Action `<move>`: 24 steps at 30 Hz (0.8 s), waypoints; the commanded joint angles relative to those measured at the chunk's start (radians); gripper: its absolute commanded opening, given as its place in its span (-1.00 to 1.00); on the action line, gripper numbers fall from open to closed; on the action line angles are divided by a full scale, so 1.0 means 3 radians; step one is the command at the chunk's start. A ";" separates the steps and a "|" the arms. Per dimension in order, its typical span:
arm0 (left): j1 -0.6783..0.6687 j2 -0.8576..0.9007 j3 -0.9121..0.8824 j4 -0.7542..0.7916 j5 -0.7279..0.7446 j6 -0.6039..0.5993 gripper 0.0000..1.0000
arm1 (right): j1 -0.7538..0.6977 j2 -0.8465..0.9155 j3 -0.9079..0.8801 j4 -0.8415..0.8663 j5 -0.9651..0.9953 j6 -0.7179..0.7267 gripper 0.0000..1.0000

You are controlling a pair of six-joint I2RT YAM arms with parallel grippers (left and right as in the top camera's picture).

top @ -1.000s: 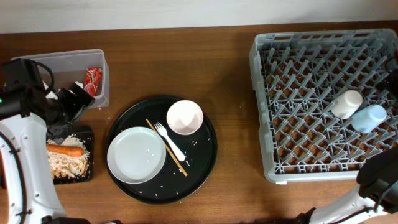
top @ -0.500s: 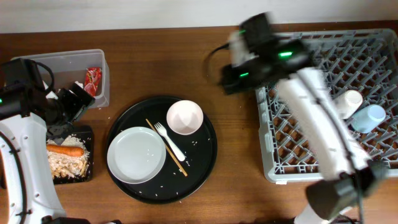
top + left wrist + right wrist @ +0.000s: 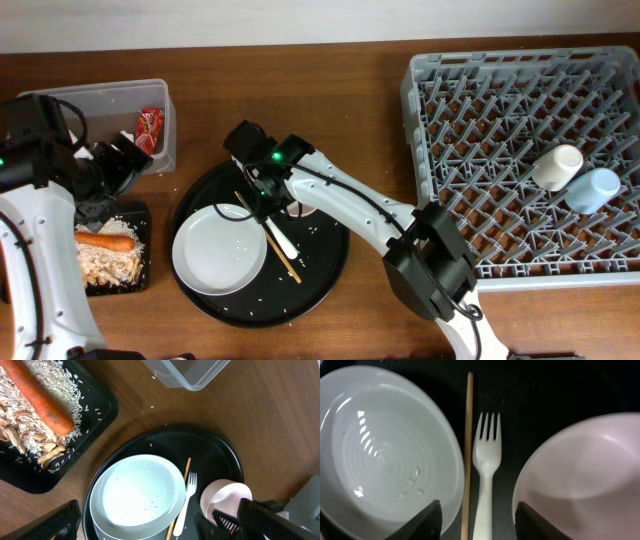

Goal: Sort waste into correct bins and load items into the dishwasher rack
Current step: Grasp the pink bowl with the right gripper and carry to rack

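Rack well away from right pincer. Round tray beneath it. Plate just beside one finger, bowl just beside other. Fork handle between jaws; jaws apart, not touching. Stick also inside gap.

Risk: closing pinches stick with fork, or fingers knock rims; flat fork may slip. Left pincer wide apart, idle.
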 commanded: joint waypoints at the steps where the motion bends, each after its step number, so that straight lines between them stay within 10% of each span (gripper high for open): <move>1: 0.0019 -0.0010 0.0000 -0.0003 0.0023 0.0005 0.98 | 0.0003 0.0172 0.0014 0.0102 0.0258 0.0055 -0.01; 24: 0.0019 -0.0010 0.0000 -0.0001 0.0023 0.0005 0.98 | -0.0008 0.0159 0.0080 0.0289 0.0702 0.0540 -0.84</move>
